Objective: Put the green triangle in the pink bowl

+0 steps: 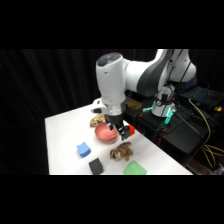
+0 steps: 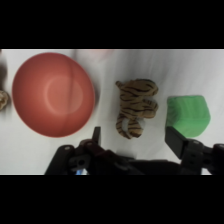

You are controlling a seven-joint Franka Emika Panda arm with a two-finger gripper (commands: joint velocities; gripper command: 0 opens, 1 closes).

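Note:
The green triangle (image 1: 135,168) lies at the table's near edge; in the wrist view the green triangle (image 2: 187,115) sits at the right, just beyond the right finger (image 2: 176,141). The pink bowl (image 1: 105,132) is round, coral and empty, and the pink bowl (image 2: 53,95) fills the left of the wrist view. My gripper (image 1: 120,131) hangs above the table beside the bowl. Seen from the wrist, the gripper (image 2: 135,142) is open and holds nothing, with its jaws wide apart.
A striped tiger toy (image 2: 136,107) lies between bowl and triangle; the tiger toy (image 1: 121,150) is below the gripper. A blue block (image 1: 83,149), a black cube (image 1: 96,166), a small red cube (image 1: 131,130) and another plush toy (image 1: 97,120) surround the bowl.

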